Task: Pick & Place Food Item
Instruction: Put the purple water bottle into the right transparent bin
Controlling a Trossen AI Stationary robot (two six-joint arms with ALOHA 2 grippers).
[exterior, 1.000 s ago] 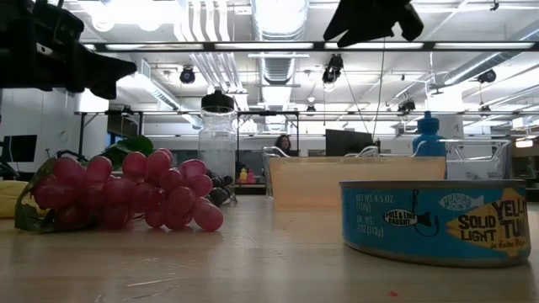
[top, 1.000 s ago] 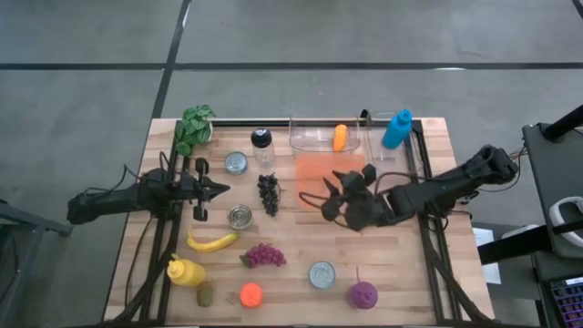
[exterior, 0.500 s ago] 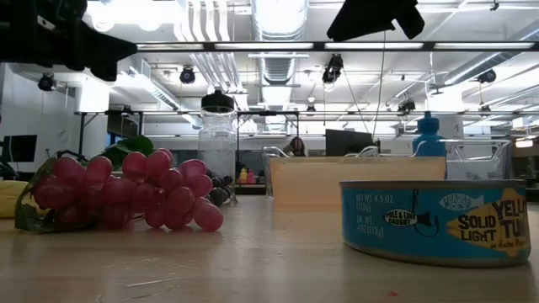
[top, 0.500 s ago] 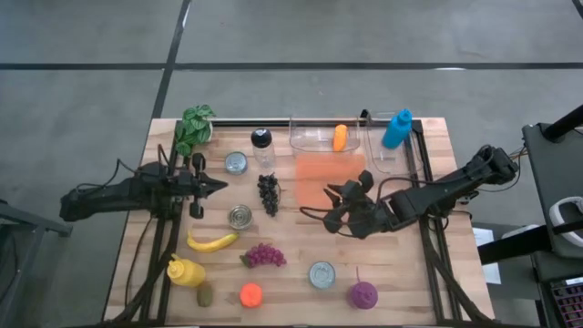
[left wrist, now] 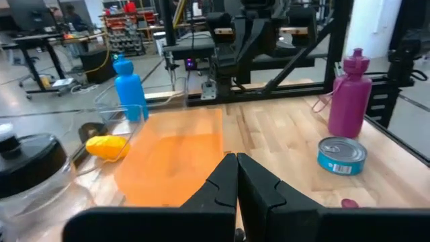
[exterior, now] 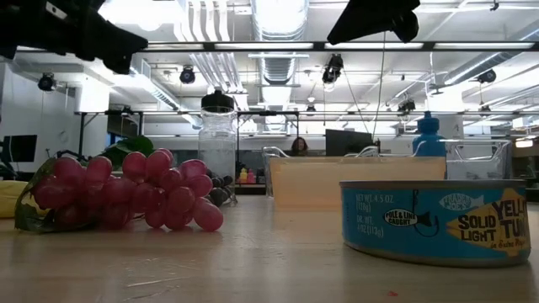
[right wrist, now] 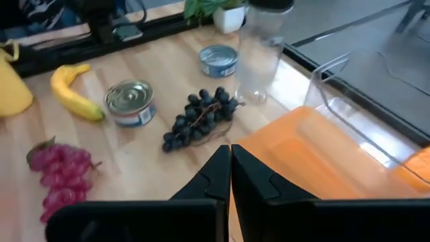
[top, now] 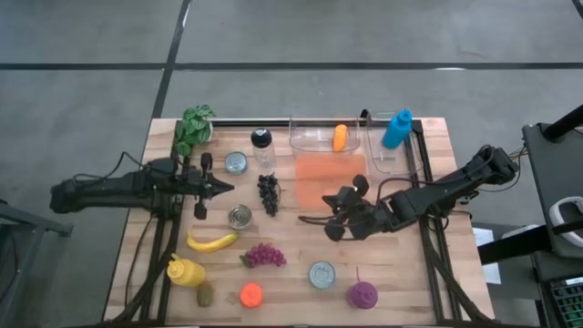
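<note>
Wooden table (top: 401,264) is spread with food and cans. At its far edge, a clear bin (top: 319,135) is seen holding an orange carrot (top: 340,137), with an orange mat (top: 330,175) just nearer. Both grippers are clenched on nothing: the right gripper (top: 308,219) near the mat, the left gripper (top: 228,189) left of the dark grapes (top: 268,193).

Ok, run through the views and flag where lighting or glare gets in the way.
Low view: ceiling lights glare from behind, so the arm overhead is a black silhouette; the tuna can and red grapes are evenly lit. High view: flat light, only faint shadows on the table. Right wrist view: a bright patch around the clear jar.
</note>
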